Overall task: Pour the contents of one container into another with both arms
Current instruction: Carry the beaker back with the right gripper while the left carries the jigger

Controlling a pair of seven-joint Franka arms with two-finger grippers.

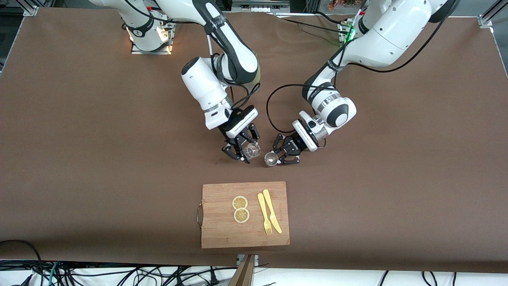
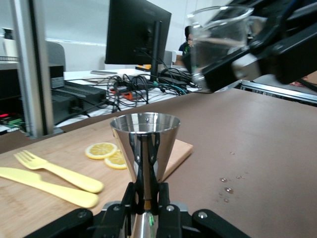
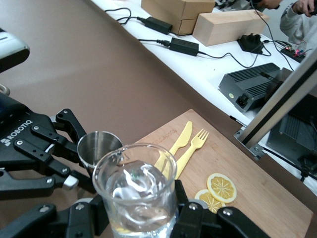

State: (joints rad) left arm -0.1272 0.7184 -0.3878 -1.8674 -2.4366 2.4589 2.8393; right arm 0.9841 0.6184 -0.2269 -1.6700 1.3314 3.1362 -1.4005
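My right gripper [image 1: 243,153] is shut on the tiny clear glass cup [image 1: 252,151], which holds clear liquid [image 3: 134,191] and leans toward the jigger. The silvery hourglass jigger [image 1: 271,159] stands upright with its narrow waist clamped in my shut left gripper [image 1: 282,154]. In the left wrist view the jigger's open cone [image 2: 145,141] rises from the left gripper [image 2: 147,201], and the cup [image 2: 218,42] hangs above and beside it. From the right wrist, the right gripper [image 3: 136,220] grips the cup, with the jigger's mouth [image 3: 99,148] close beside the cup's rim. Both are held well above the middle of the table.
A wooden cutting board [image 1: 222,234] lies nearer to the front camera than both grippers. It carries two lemon slices [image 1: 240,208], a yellow fork [image 1: 264,214] and a yellow knife [image 1: 272,214]. A few water drops [image 2: 228,188] dot the brown table cover.
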